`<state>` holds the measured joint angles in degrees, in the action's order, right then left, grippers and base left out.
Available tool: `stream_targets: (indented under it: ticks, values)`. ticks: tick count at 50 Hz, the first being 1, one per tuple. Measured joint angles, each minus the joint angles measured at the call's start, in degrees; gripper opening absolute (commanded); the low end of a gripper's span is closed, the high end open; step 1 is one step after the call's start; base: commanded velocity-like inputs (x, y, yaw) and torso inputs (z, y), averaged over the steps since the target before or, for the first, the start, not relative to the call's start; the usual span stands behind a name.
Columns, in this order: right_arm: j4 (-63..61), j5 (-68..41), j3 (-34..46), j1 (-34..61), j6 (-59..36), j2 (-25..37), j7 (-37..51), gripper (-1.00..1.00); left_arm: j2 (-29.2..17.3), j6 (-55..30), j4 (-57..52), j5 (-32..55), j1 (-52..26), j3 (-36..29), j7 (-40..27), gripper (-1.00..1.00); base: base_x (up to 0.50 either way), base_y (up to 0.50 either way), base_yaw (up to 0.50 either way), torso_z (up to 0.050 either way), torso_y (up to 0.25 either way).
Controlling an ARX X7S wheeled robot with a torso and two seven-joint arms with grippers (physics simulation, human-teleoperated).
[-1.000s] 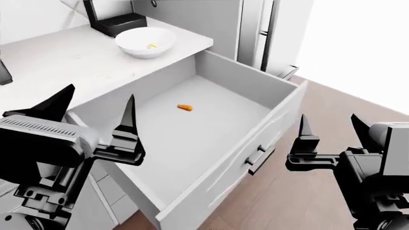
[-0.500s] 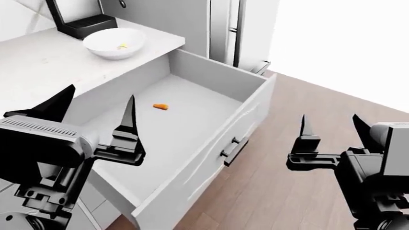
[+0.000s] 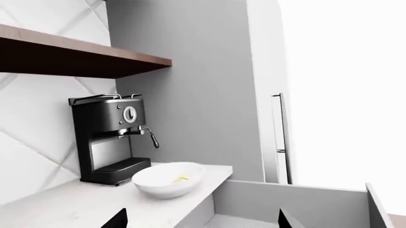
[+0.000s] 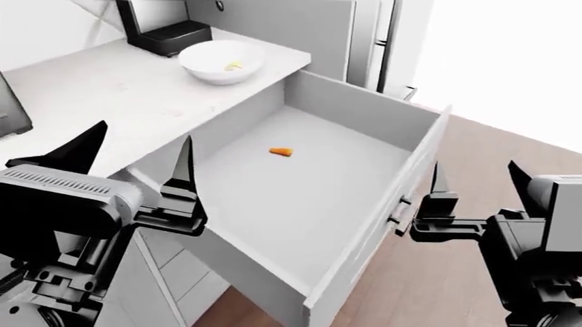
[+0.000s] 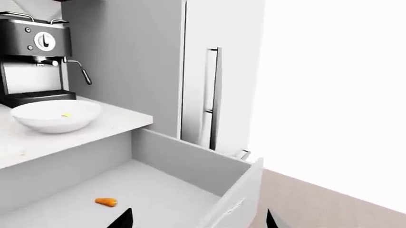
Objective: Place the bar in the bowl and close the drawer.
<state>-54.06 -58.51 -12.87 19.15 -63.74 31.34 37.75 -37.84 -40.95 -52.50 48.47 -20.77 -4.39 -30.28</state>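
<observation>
Both end effectors (left (image 4: 136, 160), right (image 4: 478, 180)) gape wide, empty.

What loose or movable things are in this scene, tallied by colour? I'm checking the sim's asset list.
White: 1, the bowl
Pale yellow: 1, the bar
Orange: 1, the carrot-like piece
Black: 1, the coffee machine
Total: 4
</observation>
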Motion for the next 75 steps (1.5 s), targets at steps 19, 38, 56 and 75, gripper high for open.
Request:
stream_targets:
  ticks: [19, 38, 56, 75]
  values:
    - [-0.1, -0.6, 0.1, -0.1, 0.7, 0.7, 0.8, 1.0, -0.4, 0.2, 0.0, 0.4, -0.3, -0.2, -0.4, 1.0, 0.4, 0.3, 0.0, 0.0, 0.0]
    - [-1.0, -6.6, -2.1, 2.4, -0.5, 2.2, 5.0, 1.0, -1.3, -0.6, -0.7, 2.3, -1.8, 0.4, -1.6, 1.0, 0.31, 0.23, 0.0, 0.0, 0.0]
    - [1.1, -24.7, -7.0, 11.4, -4.0, 11.1, 18.6, 1.0, -4.0, -5.3, -2.5, 9.0, -10.2, 1.5, -5.7, 1.0, 0.07, -0.09, 0.0, 0.0, 0.0]
    - [1.9, -31.1, -10.1, 13.3, -3.6, 15.1, 23.0, 1.0, -5.0, -6.8, -3.1, 11.3, -13.8, 0.8, -7.5, 1.0, 0.3, -0.4, 0.0, 0.0, 0.0]
